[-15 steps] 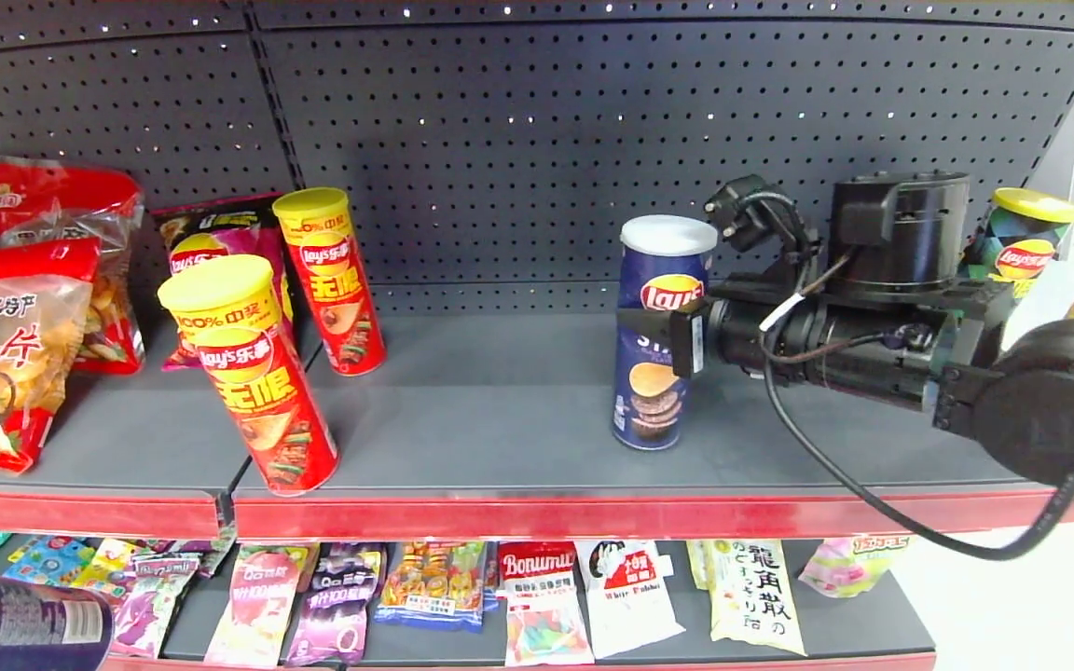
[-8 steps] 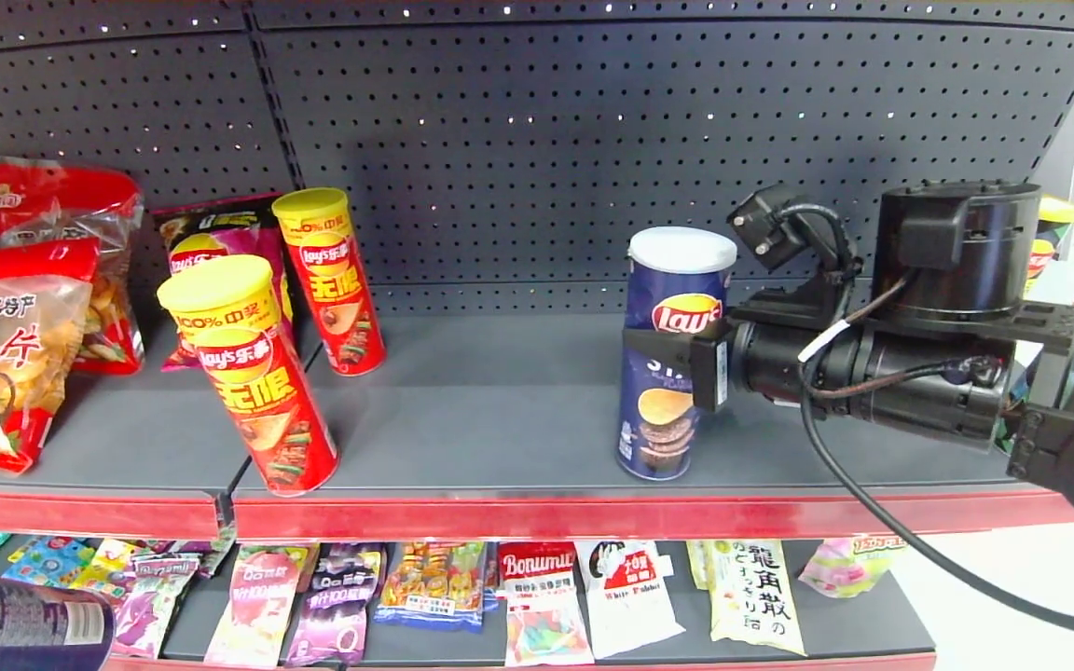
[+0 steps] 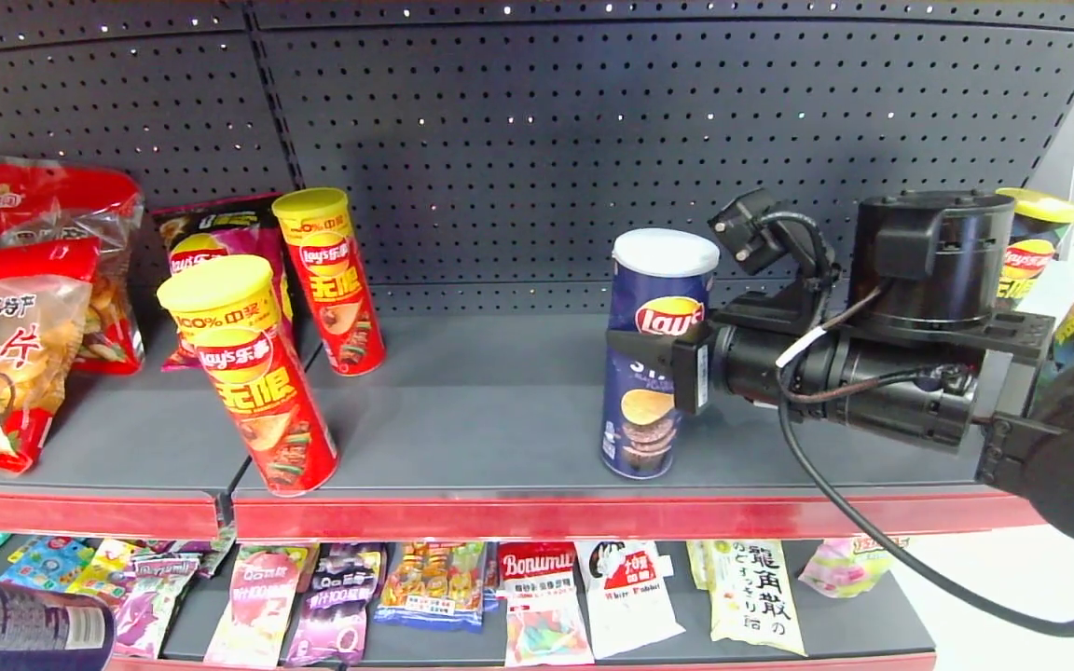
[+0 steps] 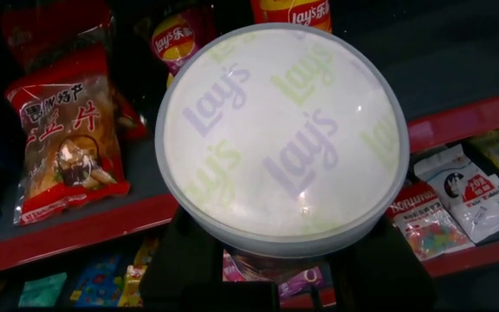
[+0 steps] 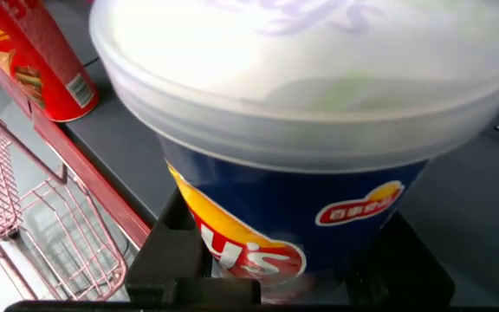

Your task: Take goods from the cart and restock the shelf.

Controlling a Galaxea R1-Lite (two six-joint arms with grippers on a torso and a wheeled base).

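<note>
A dark blue chip can [image 3: 656,280] with a white lid stands slightly tilted near the front of the grey shelf [image 3: 500,410]. My right gripper [image 3: 654,349] is shut on its middle from the right. In the right wrist view the same blue can [image 5: 301,208] sits between the dark fingers [image 5: 180,251] of the right gripper [image 5: 275,269]. My left gripper [image 4: 275,269] is shut on a second chip can, whose pale lid [image 4: 280,139] faces the camera. That can's dark body [image 3: 15,624] shows low at the left of the head view.
Two red chip cans [image 3: 257,373] [image 3: 327,280] and snack bags [image 3: 10,354] stand on the shelf's left part. Green cans [image 3: 1026,247] stand at the far right. Snack packets [image 3: 546,596] fill the lower shelf. A pink wire cart [image 5: 33,225] is below the shelf edge.
My right gripper has drawn the blue can toward the shelf's front edge, then shifted it a little left. The other goods have not moved.
</note>
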